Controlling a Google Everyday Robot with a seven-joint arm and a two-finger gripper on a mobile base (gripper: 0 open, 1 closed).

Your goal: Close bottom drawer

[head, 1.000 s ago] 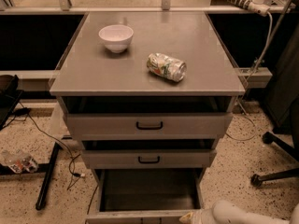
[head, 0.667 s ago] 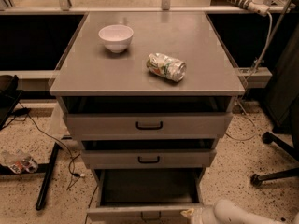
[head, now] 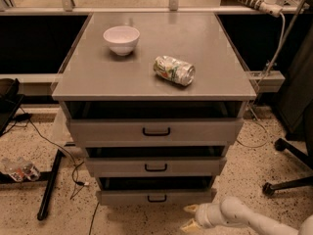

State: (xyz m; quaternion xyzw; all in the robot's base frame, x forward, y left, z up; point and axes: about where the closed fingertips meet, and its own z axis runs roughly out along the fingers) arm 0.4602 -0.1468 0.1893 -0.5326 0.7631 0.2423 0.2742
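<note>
The bottom drawer is the lowest of three in the grey cabinet. Its flat front with a small black handle stands out only a little past the cabinet, with a dark gap above it. My gripper is low at the right, just in front of and below the drawer's right front corner. Its two beige fingers are spread apart, holding nothing, and do not touch the drawer front.
The middle drawer and top drawer also stand partly out. A white bowl and a crushed can lie on the cabinet top. An office chair base is at the right, and cables and a black bar at the left.
The bottom drawer, pulled far out before, has slid back in most of the way. My gripper has moved level toward the cabinet, following the drawer front.
</note>
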